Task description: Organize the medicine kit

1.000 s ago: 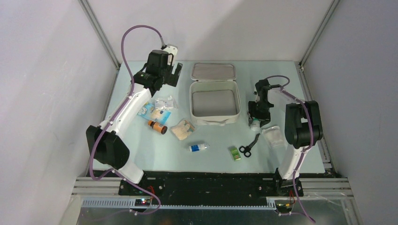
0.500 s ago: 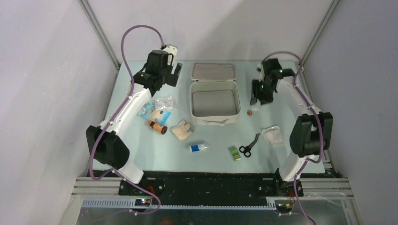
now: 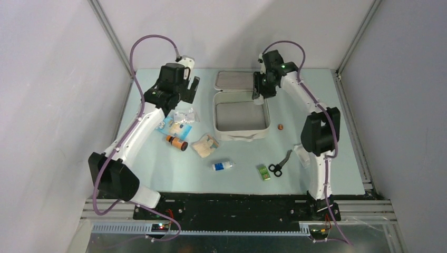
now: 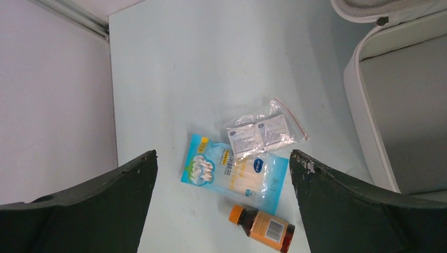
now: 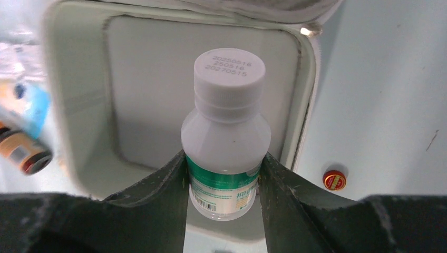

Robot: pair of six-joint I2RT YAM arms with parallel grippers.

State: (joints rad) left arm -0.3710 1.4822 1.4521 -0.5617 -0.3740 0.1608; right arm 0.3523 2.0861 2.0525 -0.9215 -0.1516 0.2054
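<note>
Hovering over the left of the surface, the left gripper holds its jaws spread wide above a blue packet, a clear sachet bag and an amber bottle. The medicine kit lies open mid-surface, lid folded back. Above its far right corner, the right gripper pinches a white bottle with a green label. A small red disc lies just beside the kit's right wall.

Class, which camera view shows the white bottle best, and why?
Right wrist: the bottle fills the centre, cap print and green label clear, clamped by the right tool. From the top view the tool hides nearly all of it. Left wrist does not show it.
</note>
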